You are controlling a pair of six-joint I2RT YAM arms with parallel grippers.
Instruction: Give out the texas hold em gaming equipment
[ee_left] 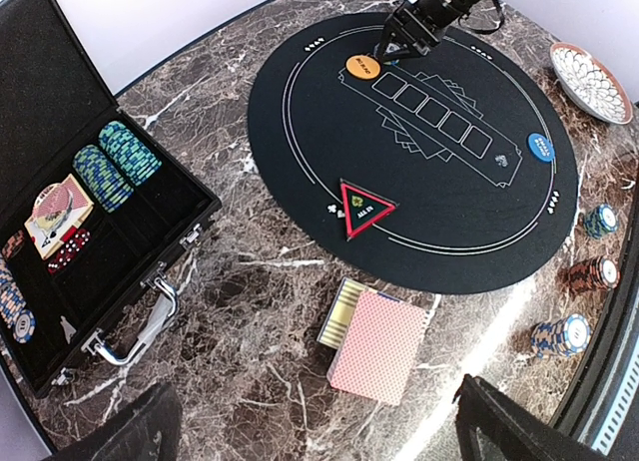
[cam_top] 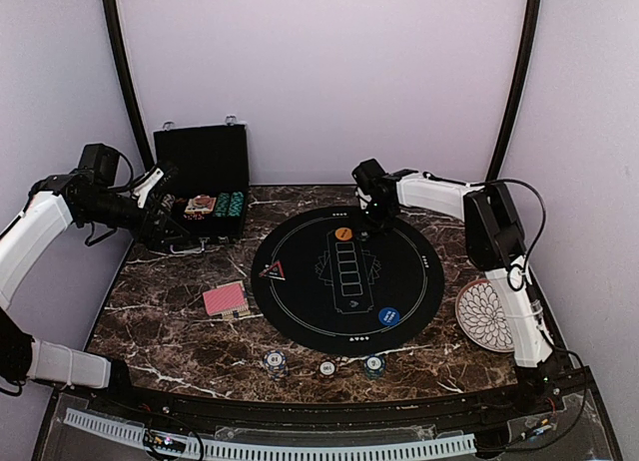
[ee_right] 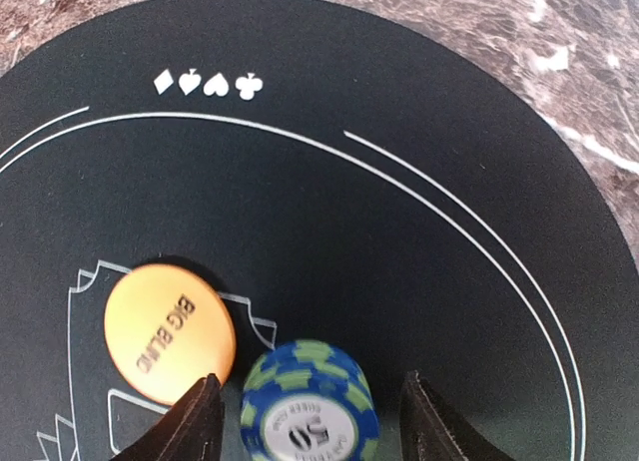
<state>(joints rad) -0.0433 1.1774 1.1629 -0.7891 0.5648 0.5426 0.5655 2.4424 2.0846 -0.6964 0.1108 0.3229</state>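
Note:
A blue, green-striped stack of poker chips [ee_right: 310, 406] stands on the black round mat [ee_right: 399, 231], right beside the orange "BIG BLIND" button [ee_right: 170, 331]. My right gripper [ee_right: 312, 421] straddles the stack, open, with a gap showing on each side. Seen from above, it [cam_top: 371, 220] sits at the mat's far edge. My left gripper [ee_left: 319, 436] hangs open and holds nothing, above the marble near the red-pink-backed card deck [ee_left: 377, 343]. On the mat lie the red-edged triangle marker [ee_left: 364, 207] and the blue button [ee_left: 540, 145].
The black case [ee_left: 90, 231] lies open at the back left with teal chip rows [ee_left: 115, 167] and cards inside. Three chip stacks [cam_top: 275, 361] [cam_top: 327, 367] [cam_top: 373, 364] stand near the front edge. A white patterned plate [cam_top: 486, 316] rests at the right.

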